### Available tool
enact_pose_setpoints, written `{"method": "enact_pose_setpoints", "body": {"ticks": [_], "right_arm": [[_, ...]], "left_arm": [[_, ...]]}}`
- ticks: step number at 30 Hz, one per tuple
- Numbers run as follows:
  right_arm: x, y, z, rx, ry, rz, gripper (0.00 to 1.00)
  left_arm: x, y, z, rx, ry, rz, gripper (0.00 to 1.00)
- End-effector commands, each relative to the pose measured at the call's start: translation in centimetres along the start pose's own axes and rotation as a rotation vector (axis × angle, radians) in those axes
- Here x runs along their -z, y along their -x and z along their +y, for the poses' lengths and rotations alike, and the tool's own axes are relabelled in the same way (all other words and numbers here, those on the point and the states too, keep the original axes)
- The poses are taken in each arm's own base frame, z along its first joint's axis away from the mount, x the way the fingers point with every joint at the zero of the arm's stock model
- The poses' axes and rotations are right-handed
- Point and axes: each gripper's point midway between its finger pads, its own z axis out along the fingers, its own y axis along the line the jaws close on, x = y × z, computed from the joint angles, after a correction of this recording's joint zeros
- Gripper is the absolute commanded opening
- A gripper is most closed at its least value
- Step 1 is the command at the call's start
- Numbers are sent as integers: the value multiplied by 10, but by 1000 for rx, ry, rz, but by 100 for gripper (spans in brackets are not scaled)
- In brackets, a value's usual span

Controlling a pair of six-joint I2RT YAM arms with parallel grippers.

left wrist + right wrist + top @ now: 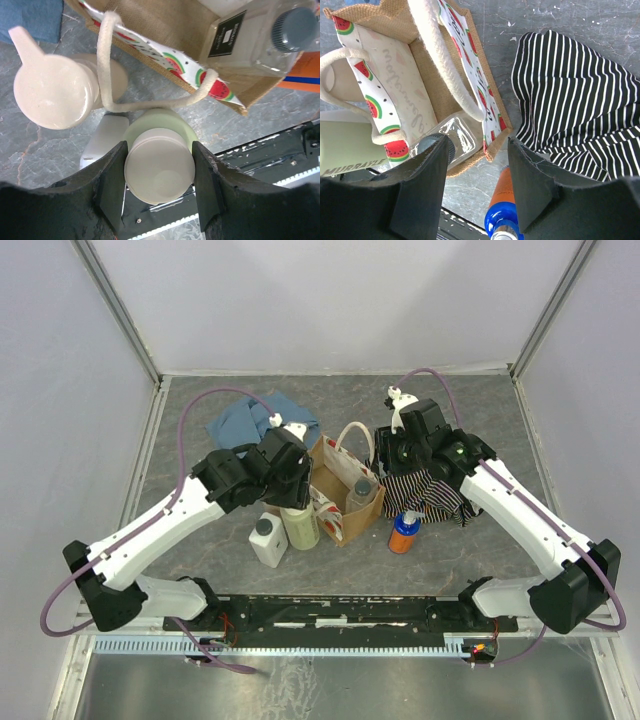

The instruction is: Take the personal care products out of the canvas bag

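Note:
The canvas bag (pixel 338 502) stands mid-table, its watermelon-print side (pixel 165 57) and rope handle (pixel 445 60) in the wrist views. A squarish bottle with a grey cap (pixel 250 40) leans inside it (pixel 462 134). My left gripper (pixel 293 490) is shut on the cream cap of the pale green bottle (pixel 159 165), which stands upright just left of the bag (pixel 300 527). A white squarish bottle (pixel 268 540) and a cream pump bottle (pixel 55 92) stand beside it. My right gripper (pixel 479 145) hangs open over the bag's right corner. The blue-and-orange bottle (pixel 404 533) stands on the table below it.
A blue cloth (pixel 250 420) lies behind the left arm. A black-and-white striped cloth (pixel 435 490) lies right of the bag, under the right wrist. A black rail (pixel 350 615) with the arm bases runs along the near edge.

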Motion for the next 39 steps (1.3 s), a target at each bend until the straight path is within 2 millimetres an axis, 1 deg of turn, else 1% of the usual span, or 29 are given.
{"method": "enact_pose_setpoints", "body": {"ticks": [1, 4, 9, 11, 14, 17, 22, 26, 29, 34, 36, 39], "right_arm": [[8, 23, 12, -21, 51, -78, 58], [7, 23, 14, -22, 58, -72, 58], [8, 23, 13, -18, 51, -73, 58], [9, 23, 11, -14, 45, -72, 58], [9, 22, 9, -11, 34, -70, 58], [8, 20, 7, -8, 26, -65, 59], [8, 20, 7, -8, 24, -61, 59], [6, 20, 7, -9, 23, -59, 59], [5, 19, 7, -12, 24, -56, 59], [5, 20, 7, -14, 23, -59, 59], [5, 20, 6, -14, 19, -60, 59], [8, 23, 4, -15, 5, -73, 59]], "left_arm": [[6, 34, -8, 114, -46, -215, 31], [-3, 28, 3, 123, -5, -242, 32], [-22, 18, 8, 112, 12, -250, 35], [-30, 13, 9, 104, 22, -243, 38], [-36, 10, 10, 100, 27, -239, 50], [-38, 8, 10, 100, 33, -241, 58], [-33, 11, 7, 96, 14, -250, 66], [-21, 17, 3, 118, -7, -269, 67], [-9, 26, -6, 127, -41, -279, 67], [9, 48, -35, 91, -120, -317, 67], [7, 54, -47, 65, -130, -313, 67], [-8, 55, -64, 12, -131, -290, 67]]}}
